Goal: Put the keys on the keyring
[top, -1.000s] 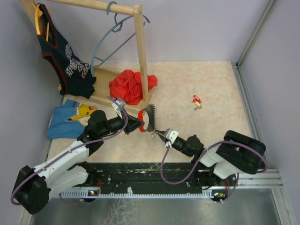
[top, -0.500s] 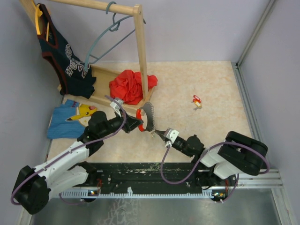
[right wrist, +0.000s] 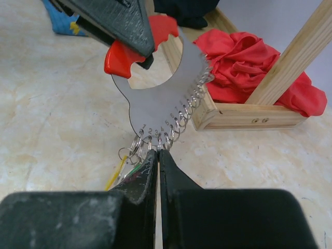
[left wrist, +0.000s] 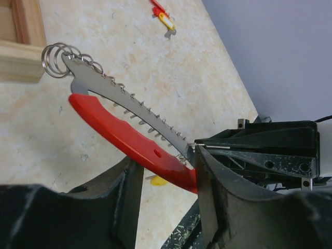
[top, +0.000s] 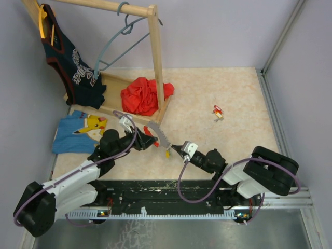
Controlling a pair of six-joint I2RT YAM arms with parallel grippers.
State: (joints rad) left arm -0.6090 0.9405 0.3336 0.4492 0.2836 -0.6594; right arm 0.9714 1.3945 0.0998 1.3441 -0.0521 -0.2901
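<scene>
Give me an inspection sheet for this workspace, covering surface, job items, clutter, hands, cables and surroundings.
Surface: beige mottled table, nothing spilled seen.
Job's things: ring plate with a red handle and rings along its edge; hanging keys, yellow and green, at its lower end; loose keys, red and yellow, lying far right.
Clutter: wooden rack with a jersey; red cloth in its base; blue shirt flat at left.
Hands: left hand, jaws apart around the red handle; right hand shut, tips at the rings.
Cables: purple cables loop along both arms, none seen snagged.
Surroundings: pale walls behind and at both sides.
</scene>
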